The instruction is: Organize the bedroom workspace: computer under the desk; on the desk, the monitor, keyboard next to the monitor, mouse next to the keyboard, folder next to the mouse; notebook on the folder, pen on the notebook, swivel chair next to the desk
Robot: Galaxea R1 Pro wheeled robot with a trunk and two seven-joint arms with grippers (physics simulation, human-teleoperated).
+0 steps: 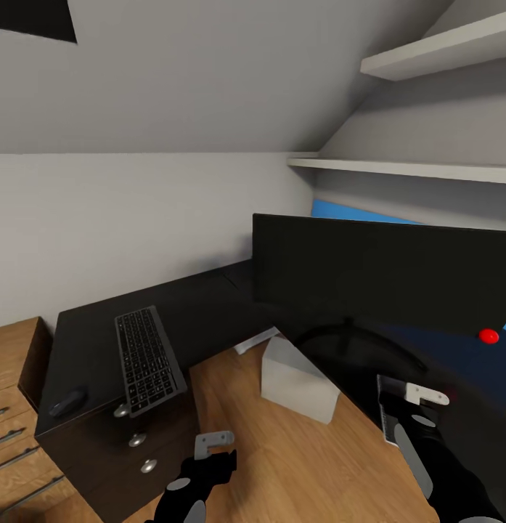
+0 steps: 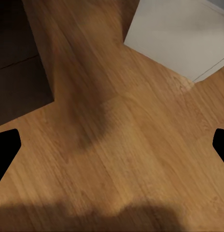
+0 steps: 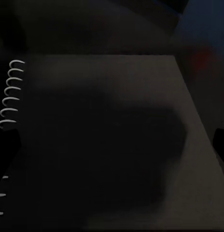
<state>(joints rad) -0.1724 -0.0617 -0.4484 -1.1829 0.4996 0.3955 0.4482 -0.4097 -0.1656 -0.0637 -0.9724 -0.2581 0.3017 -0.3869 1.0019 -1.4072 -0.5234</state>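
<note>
While the monitor (image 1: 383, 272) is standing on the desk (image 1: 202, 305) at the right of the head frame, the keyboard (image 1: 148, 359) and mouse (image 1: 67, 402) are lying at lower left and the computer (image 1: 298, 379) is sitting on the floor (image 1: 282, 457) at center. The left gripper (image 1: 209, 454) is hovering over bare floor with fingers spread. The right gripper (image 1: 416, 407) is hanging wide over the spiral notebook (image 3: 107, 140), gripping nothing.

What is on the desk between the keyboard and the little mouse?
Nothing: in the head view, only bare black desk top lies between the keyboard and the mouse.
</note>
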